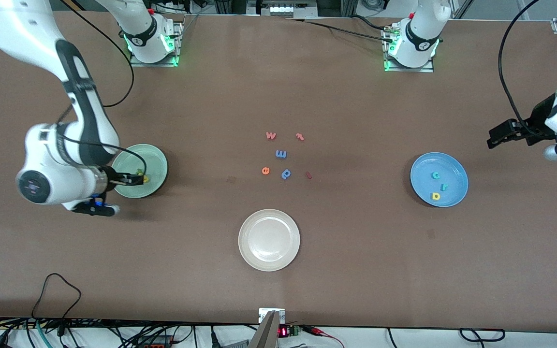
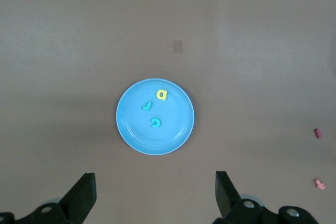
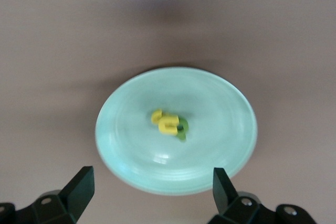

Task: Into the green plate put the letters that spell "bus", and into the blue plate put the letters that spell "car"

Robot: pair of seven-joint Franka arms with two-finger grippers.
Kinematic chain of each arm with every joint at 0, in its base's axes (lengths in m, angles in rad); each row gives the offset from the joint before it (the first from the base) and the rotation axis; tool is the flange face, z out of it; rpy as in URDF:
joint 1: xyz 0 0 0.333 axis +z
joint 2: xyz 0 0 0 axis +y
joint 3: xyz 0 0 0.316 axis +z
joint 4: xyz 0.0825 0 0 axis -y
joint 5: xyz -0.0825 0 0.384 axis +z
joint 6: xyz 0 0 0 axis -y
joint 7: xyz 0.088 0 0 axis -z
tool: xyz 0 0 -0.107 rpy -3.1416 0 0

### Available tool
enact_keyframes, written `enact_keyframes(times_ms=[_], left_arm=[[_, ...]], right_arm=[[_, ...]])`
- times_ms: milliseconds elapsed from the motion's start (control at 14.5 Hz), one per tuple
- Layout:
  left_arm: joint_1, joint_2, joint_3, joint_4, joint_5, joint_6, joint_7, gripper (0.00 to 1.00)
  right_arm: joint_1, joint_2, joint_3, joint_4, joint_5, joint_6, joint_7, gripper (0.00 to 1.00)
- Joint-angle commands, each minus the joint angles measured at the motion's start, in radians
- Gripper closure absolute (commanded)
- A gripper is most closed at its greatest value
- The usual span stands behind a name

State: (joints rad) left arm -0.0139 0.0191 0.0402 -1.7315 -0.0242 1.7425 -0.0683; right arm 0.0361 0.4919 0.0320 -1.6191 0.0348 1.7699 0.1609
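Right gripper [image 3: 149, 192] hangs wide and empty over the green plate [image 3: 220, 145], risking scattering the stacked letters [image 3: 169, 124] below if lowered.

Glossy white arm shells with black joint bands and black cables looped along the links. Green-lit rings at both bases, bolted onto metal plates. Black two-fingered left claw [image 1: 492, 137] and right claw [image 1: 139, 180].
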Motion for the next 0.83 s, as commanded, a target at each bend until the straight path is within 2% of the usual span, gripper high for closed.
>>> enact_keyframes(times_ms=[0, 207, 413, 551, 620, 757], left_arm=[[0.000, -0.056, -0.009, -0.069, -0.014, 0.032, 0.022, 0.00], [-0.003, -0.053, -0.010, -0.062, -0.013, 0.032, 0.021, 0.00], [-0.001, -0.054, -0.010, -0.043, -0.014, 0.023, 0.021, 0.00], [-0.003, -0.056, -0.013, -0.028, -0.013, 0.023, 0.013, 0.00], [0.000, -0.056, -0.037, -0.028, -0.013, 0.016, 0.018, 0.00], [0.000, -0.056, -0.039, -0.016, -0.011, -0.017, 0.019, 0.00]], right_arm=[[-0.025, -0.198, 0.006, -0.039, 0.008, -0.124, -0.064, 0.00], [-0.059, -0.337, 0.000, -0.036, -0.006, -0.207, -0.136, 0.00], [-0.097, -0.421, -0.004, -0.033, -0.016, -0.219, -0.220, 0.00], [-0.101, -0.414, -0.009, 0.036, -0.056, -0.277, -0.224, 0.00], [-0.093, -0.406, -0.012, 0.059, -0.073, -0.280, -0.221, 0.00], [-0.093, -0.408, -0.012, 0.062, -0.070, -0.271, -0.221, 0.00]])
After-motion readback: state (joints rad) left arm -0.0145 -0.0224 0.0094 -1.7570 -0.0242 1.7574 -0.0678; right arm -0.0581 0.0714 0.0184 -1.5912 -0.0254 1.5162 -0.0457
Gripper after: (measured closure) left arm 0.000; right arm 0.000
